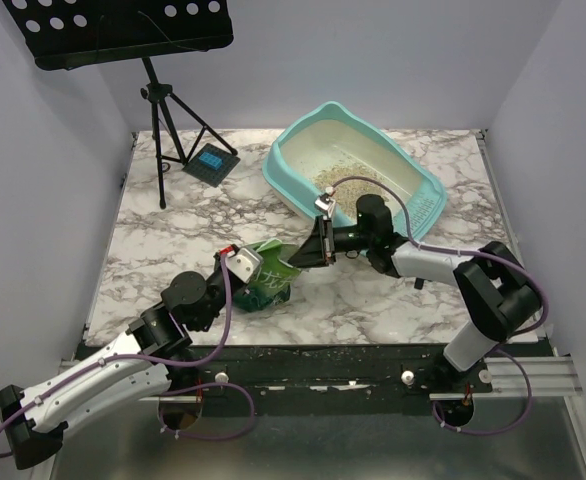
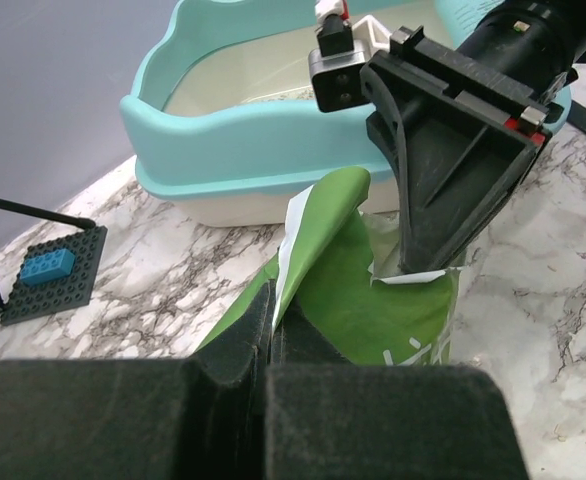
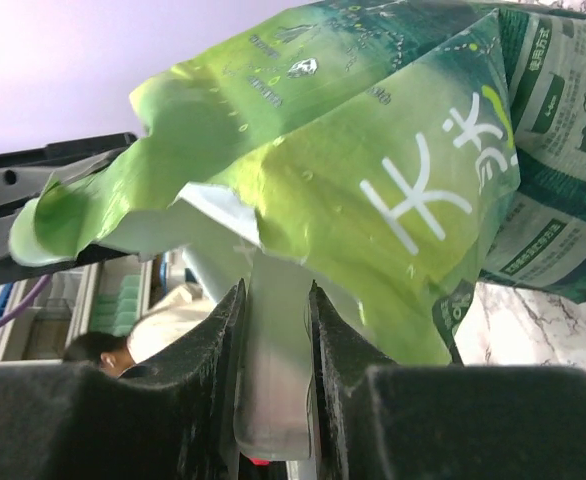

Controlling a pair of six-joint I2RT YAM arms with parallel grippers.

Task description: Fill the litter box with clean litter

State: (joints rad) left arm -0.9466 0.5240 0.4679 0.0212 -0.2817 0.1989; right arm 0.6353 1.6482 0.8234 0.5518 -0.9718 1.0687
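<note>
Found turquoise plastic litter box (image 1: 281,178) lying far-left to near-right, beige clean litter (image 1: 341,186) inside. Nearside of it, left gripper clamped onto green foil bag (image 1: 269,282), right gripper onto handle of clear scoop in bag's mouth.

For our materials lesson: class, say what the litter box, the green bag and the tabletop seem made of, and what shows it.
The litter box: moulded plastic, smooth turquoise, rounded rim. The bag: probably foil-lined film; glossy print, silvery inside, sharp creases. The tabletop: marble or marble-print laminate, can't tell; grey veins on white.
</note>
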